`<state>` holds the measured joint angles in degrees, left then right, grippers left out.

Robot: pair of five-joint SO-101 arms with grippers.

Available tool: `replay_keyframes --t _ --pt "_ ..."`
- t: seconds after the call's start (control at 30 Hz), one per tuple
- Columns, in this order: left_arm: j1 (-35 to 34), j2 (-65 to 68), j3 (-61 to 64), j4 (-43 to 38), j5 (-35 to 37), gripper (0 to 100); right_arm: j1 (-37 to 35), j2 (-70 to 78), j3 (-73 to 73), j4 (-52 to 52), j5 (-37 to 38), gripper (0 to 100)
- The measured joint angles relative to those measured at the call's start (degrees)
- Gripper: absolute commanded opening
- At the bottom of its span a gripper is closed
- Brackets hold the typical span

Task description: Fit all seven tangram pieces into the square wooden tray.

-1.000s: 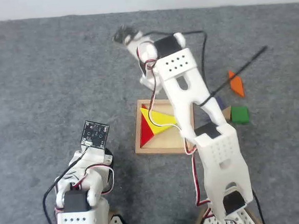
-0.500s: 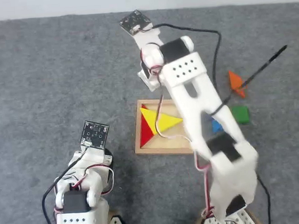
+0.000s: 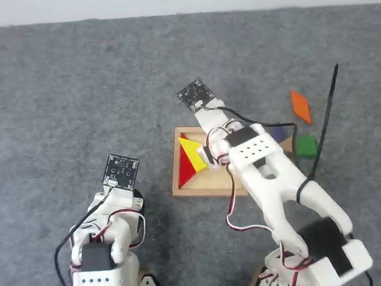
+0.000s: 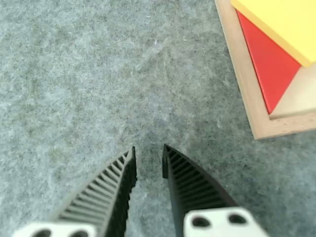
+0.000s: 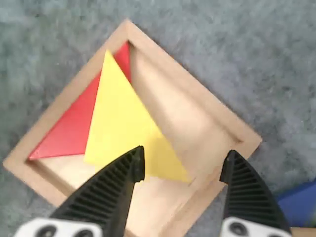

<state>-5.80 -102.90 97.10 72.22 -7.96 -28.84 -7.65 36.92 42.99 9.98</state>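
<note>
Two empty grippers — right gripper [image 5: 185,153] wide open, left gripper [image 4: 148,148] barely parted, yellow triangle [image 5: 123,126] over red triangle [image 5: 74,129].

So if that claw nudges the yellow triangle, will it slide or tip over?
Probably slides: the yellow triangle looks flat, stiff and smooth-faced, so it shouldn't roll or bend. It seems to lie partly over the red triangle, so a push may rock it or drop it flat. The tray rim would likely stop it.
</note>
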Motion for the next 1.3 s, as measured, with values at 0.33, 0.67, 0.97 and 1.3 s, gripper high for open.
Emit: replay_keyframes --t 0.33,0.67,0.97,1.3 --pt "0.0 0.0 0.0 0.0 0.0 9 0.0 -0.4 0.4 -4.0 -4.3 25.2" --pt "0.0 0.0 0.0 0.0 0.0 9 0.6 9.1 -1.2 -6.9 -3.6 25.2" --pt "0.0 0.0 0.0 0.0 0.0 9 0.8 11.8 -4.1 -7.2 -1.0 25.2" --pt "0.0 0.0 0.0 0.0 0.0 9 4.1 11.7 -8.8 -1.6 -0.8 25.2"
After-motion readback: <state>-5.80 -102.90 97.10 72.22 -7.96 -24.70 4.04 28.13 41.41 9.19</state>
